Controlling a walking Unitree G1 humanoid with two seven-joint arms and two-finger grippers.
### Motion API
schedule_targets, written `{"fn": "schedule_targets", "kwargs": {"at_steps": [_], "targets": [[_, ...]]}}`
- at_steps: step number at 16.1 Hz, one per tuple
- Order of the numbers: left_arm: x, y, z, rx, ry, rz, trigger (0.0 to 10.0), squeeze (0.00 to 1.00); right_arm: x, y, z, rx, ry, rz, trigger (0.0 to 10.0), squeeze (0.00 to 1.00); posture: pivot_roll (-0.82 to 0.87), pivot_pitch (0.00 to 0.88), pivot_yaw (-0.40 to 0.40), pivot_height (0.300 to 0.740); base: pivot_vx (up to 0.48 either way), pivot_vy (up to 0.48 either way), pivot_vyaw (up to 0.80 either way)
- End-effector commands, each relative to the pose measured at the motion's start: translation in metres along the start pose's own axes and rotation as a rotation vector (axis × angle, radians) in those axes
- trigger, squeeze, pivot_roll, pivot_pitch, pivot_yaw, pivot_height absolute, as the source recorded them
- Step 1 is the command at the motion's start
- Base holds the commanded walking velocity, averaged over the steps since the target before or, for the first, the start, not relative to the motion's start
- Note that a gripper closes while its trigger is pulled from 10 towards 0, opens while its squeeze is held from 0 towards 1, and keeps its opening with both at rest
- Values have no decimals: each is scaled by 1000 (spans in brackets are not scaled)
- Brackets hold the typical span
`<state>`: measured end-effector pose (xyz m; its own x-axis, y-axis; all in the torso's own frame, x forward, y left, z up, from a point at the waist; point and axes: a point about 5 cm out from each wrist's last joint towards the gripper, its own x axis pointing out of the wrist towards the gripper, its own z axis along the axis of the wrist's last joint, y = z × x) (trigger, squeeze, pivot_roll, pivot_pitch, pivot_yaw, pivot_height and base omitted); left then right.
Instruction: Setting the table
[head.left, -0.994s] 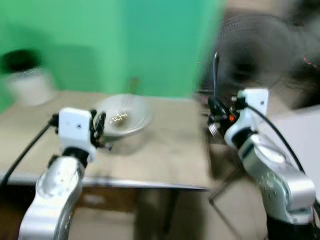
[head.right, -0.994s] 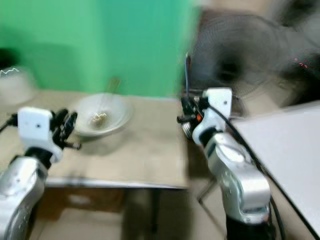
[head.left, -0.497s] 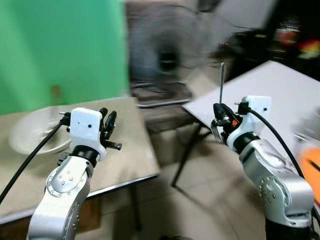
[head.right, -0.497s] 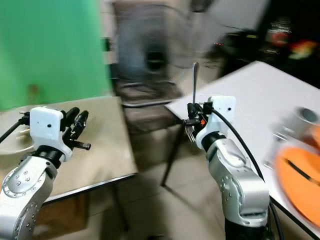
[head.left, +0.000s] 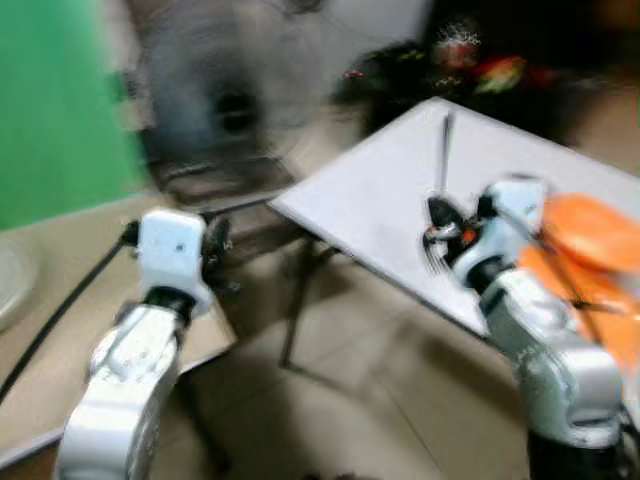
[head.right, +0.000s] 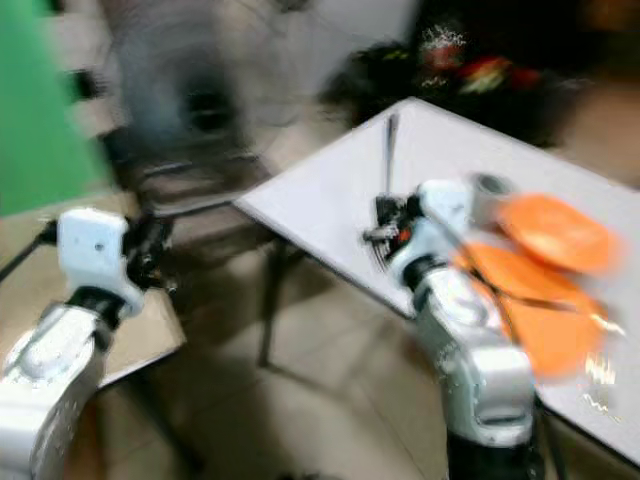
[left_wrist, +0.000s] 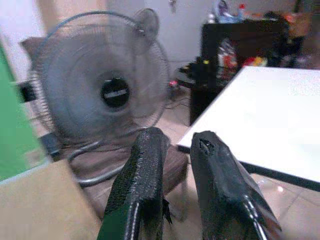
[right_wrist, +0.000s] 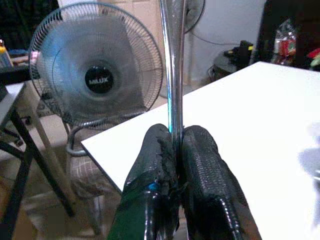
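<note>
Right now:
Utensil: I have a slim metal utensil (right_wrist: 172, 65) pinched upright in the right gripper (right_wrist: 177, 145); its working end hangs below the fingers in the head views, and I read it as a fork, though blur keeps me from being sure.
Right gripper: fingers clamped tight on the handle, held above the near edge of the white table (head.left: 390, 200).
Left gripper: the left gripper (left_wrist: 172, 150) carries nothing, with a narrow gap between its fingers, over the corner of the tan table (head.left: 60, 330).
Progress: orange plates (head.right: 545, 225) already lie on the white table, with what may be a cup (head.right: 488, 186) beside them; the utensil is not yet laid down, so I judge the placing is what remains.
Surroundings: a standing fan (left_wrist: 100, 90) on a chair (left_wrist: 125, 155) sits between the two tables, a green wall (head.left: 50, 100) behind, dark shelving with clutter (left_wrist: 240, 40) beyond.
Obstacles: the chair and the table leg (head.left: 300, 310) stand close to my path; heavy blur makes judging the set-down spot risky.
</note>
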<state>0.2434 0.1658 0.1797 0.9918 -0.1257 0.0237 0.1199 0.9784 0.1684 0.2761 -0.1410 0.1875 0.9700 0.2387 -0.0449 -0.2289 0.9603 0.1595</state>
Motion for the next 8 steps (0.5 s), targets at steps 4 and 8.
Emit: {"fn": "schedule_targets", "kwargs": {"at_steps": [4,8], "targets": [[2,0,3,5,-21,-13,10000,0,1,0,6,-19,-37,2,10000,0,-50,0,-40,740,0,-287,0],[4,1,2,18,-24,-22,10000,0,3,2,4,-16,-45,8,10000,0,-44,0,-28,740,0,-287,0]]}}
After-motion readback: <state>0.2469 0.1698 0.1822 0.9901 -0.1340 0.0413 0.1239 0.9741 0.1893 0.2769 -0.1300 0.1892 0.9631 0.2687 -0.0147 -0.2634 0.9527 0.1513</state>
